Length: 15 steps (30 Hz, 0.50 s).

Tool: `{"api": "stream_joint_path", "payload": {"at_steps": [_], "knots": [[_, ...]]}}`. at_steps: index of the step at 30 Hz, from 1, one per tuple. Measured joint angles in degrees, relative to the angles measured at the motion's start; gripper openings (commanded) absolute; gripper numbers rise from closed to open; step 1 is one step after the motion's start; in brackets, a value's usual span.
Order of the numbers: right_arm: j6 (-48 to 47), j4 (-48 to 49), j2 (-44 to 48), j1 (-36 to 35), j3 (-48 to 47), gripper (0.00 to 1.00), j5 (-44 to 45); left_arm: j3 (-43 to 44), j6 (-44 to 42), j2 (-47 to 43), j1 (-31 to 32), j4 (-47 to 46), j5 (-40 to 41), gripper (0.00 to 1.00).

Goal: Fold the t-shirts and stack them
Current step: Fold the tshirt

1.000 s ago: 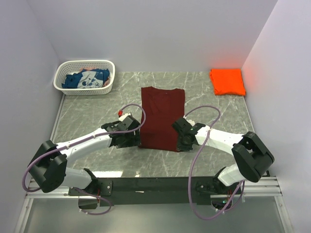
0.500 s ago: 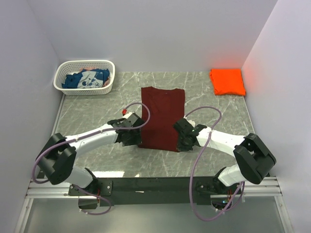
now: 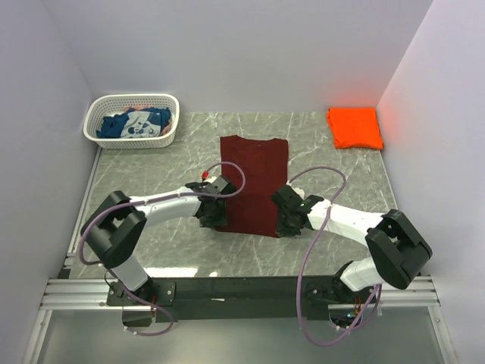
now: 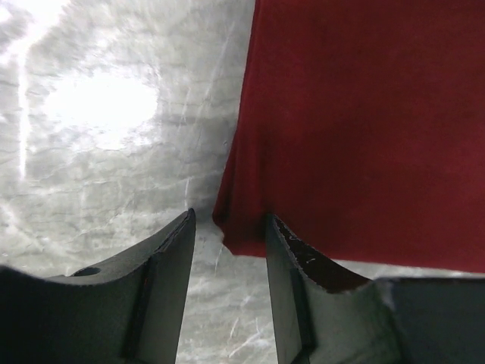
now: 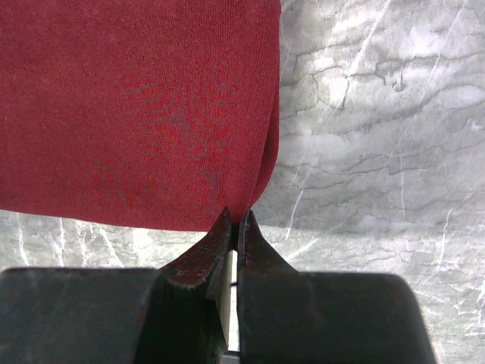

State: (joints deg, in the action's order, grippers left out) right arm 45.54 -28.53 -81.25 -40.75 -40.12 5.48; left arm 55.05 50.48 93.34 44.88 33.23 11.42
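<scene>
The dark maroon t-shirt [image 3: 252, 182] lies flat as a long folded strip on the marble table. My left gripper [image 3: 214, 218] is open, its jaws either side of the shirt's near left corner [image 4: 227, 227]. My right gripper [image 3: 284, 225] is shut on the shirt's near right corner [image 5: 239, 216]. The bright orange t-shirt [image 3: 355, 127] lies folded at the far right corner. The blue t-shirt with a white print [image 3: 135, 123] lies crumpled in the basket.
A white plastic lattice basket [image 3: 99, 139] stands at the far left corner. Purple cables loop over both arms. White walls close in the table on the left, back and right. A black rail runs along the near edge.
My left gripper has slid right along the table to the maroon shirt's near left corner. My right gripper has stayed at the near right corner.
</scene>
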Motion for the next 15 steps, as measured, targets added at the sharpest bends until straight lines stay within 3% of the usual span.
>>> {"api": "stream_joint_path", "payload": {"at_steps": [3, 7, 9, 10, 12, 15], "knots": [[-0.1, 0.0, 0.0, 0.0, 0.0, 0.00, -0.2, 1.0, 0.0, 1.9, 0.8, 0.5, 0.3, 0.46], [-0.2, 0.0, 0.1, 0.0, 0.0, 0.00, -0.2, 3.3, 0.3, 4.2, 2.2, 1.3, 0.7, 0.35], [-0.2, 0.0, 0.1, 0.0, 0.0, 0.00, -0.3, 4.0, 0.4, 4.7, 2.8, 1.5, 0.8, 0.27], [-0.2, 0.0, 0.1, 0.0, 0.0, 0.00, -0.4, 4.2, 0.5, 4.9, 3.1, 1.5, 0.9, 0.15], [-0.2, 0.0, 0.1, 0.0, 0.0, 0.00, -0.4, 4.3, 1.4, 5.0, 3.5, 1.1, 0.9, 0.01], [-0.4, -0.5, 0.5, 0.0, 0.1, 0.00, -0.9, 4.2, 1.9, 4.8, 4.1, 1.3, 1.0, 0.01]]}}
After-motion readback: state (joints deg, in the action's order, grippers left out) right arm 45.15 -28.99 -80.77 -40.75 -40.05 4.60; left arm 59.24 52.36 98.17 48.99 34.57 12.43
